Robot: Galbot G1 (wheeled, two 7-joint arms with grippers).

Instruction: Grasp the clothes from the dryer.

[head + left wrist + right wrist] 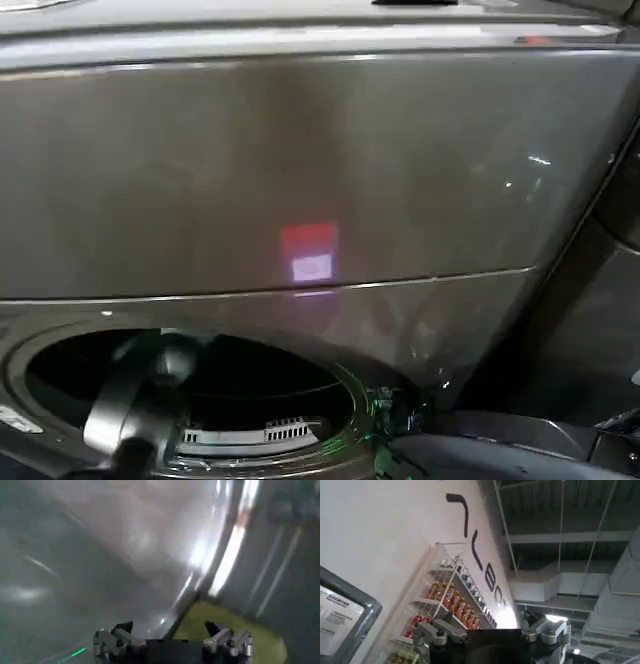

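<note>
The dryer [300, 170] stands close in front of me, bronze-grey, with its round porthole [200, 385] open at the lower left. My left arm [135, 410] reaches in through the porthole. Inside the drum [100, 555], my left gripper [167, 628] is open, its dark fingertips [123, 627] spread wide. A bright yellow-green bundle of the clothes [230, 632] lies just beyond the gripper, on the side of one fingertip and not between the two. My right gripper [482, 622] is open, holds nothing, and points up toward a wall and ceiling.
A red and white patch [310, 253] shows on the dryer's front panel. A dark rounded shape [500, 455] sits right of the porthole. Past the right gripper are a wall shelf of bottles [450, 602] and a grey-framed label panel [345, 617].
</note>
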